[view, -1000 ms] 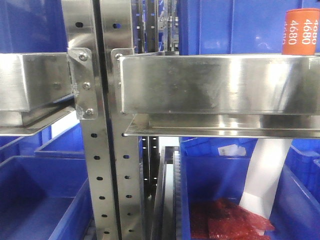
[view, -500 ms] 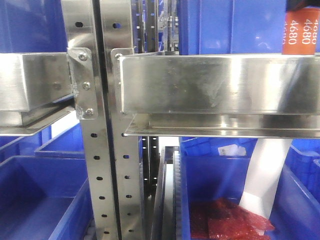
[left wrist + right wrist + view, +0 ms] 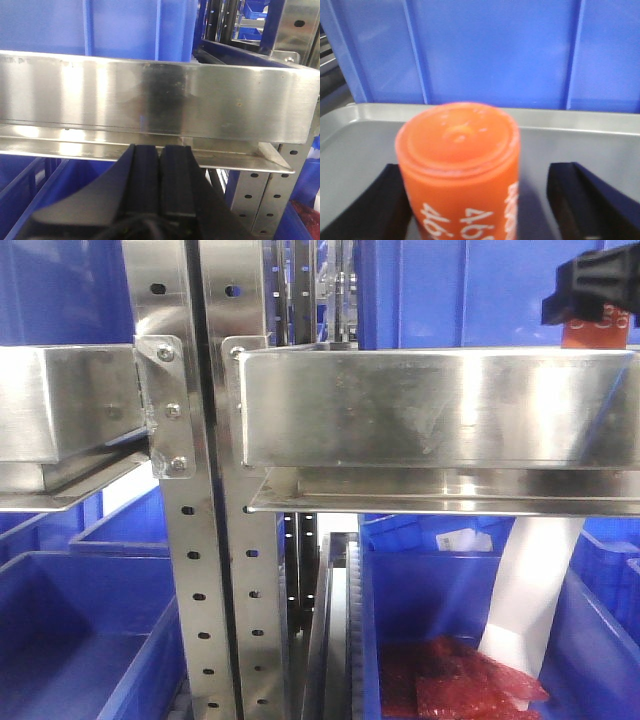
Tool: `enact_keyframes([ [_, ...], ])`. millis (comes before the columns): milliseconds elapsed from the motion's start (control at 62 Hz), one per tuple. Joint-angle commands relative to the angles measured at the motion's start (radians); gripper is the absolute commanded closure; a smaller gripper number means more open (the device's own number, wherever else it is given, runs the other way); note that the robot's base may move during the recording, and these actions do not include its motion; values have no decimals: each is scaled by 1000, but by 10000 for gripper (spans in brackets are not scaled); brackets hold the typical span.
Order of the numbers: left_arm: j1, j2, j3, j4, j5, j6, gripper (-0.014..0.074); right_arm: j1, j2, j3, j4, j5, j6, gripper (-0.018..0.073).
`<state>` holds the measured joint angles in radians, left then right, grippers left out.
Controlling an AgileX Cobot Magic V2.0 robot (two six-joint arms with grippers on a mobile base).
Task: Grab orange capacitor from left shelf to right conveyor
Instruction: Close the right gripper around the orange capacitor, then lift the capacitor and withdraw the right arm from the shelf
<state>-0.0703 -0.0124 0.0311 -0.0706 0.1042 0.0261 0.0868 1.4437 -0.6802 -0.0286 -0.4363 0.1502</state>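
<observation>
Your right hand (image 3: 477, 170) is spread wide, with one black finger on each side of the orange capacitor (image 3: 460, 165). There is a gap between the capacitor and the finger on its right, so the hand is not squeezing it. On the other side the finger is just beside it, and I cannot tell if they touch. The orange capacitor stands upright on a silver tray ledge of the right shelf, with a blue wall (image 3: 495, 50) right behind it. White numbers are printed on its side. In the front view only a little bit of orange shows above the shiny ledge at the top right, with the black hand over it. Your left hand (image 3: 160, 165) is clenched, its two black fingers pressed flat together with nothing between them. It sits low, just under the front of a steel ledge. Down below are blue bins (image 3: 80, 640), and one of them holds red bags (image 3: 460, 680).
</observation>
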Motion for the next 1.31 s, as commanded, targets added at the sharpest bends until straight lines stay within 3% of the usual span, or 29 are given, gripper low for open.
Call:
enact_keyframes([
  [0,-2,-12,-5,-3,-81,-2,723,1,-28,-35,-14,-104,-3,81],
  [177,-2,-12,-5,-3,-81,-2,723,1,-30,-35,-25,-106,-3,382],
  [242,-2,-12,-5,-3,-81,-2,723,1,-44,-35,-42,-95,-3,436],
  [484,-2,-12,-5,-3,-81,-2,723,1,-201,-35,-64,44,-3,436],
  [726,-2,-12,-5,-3,-81,-2,723,1,-472,-24,-100,373,-3,437],
  [1290,-2,-12,-5,-3,-81,-2,723,1,-1203,154,-100,887,-4,437],
])
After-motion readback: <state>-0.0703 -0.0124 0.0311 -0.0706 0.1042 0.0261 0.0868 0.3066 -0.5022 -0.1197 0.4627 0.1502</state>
